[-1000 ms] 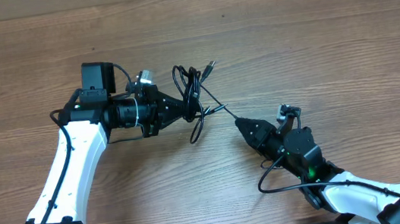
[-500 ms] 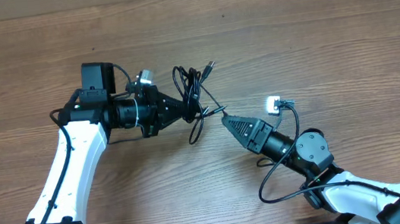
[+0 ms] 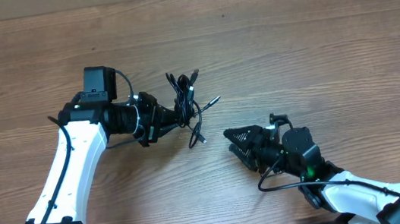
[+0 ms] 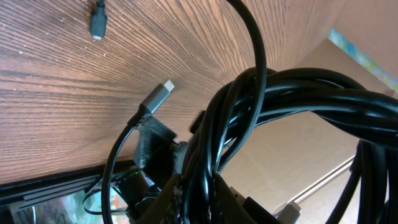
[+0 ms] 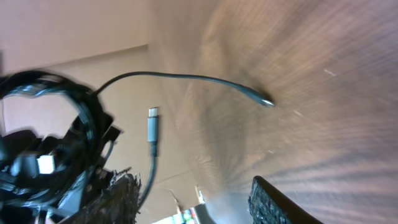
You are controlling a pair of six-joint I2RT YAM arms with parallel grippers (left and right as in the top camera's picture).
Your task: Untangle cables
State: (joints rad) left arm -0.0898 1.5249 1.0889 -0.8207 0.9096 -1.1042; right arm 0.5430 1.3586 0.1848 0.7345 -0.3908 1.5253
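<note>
Our left gripper (image 3: 176,116) is pinched on the cables (image 3: 182,97), its tips pressed into the lower middle of the black bundle from the left. From that grip the bundle's long axis runs away from us toward the far side of the bench (image 3: 313,37), a little tilted. Looped ends and small plugs sit at the far end, and one loose tail (image 3: 197,137) trails back toward us. A silver-tipped plug (image 3: 215,99) sticks out to the right, pointing at open wood. In the left wrist view we see the thick loops close before the lens, and the gripper's own tips are partly hidden there.

Our right gripper (image 3: 231,140) stands spread, with nothing between its fingers (image 5: 121,199). It lies well apart from the bundle, to its right and nearer us, aimed left toward it, with bare wood between the two.

We have wide room to the right and on the far side, up to the bench's far edge. Both arms crowd the near side.
</note>
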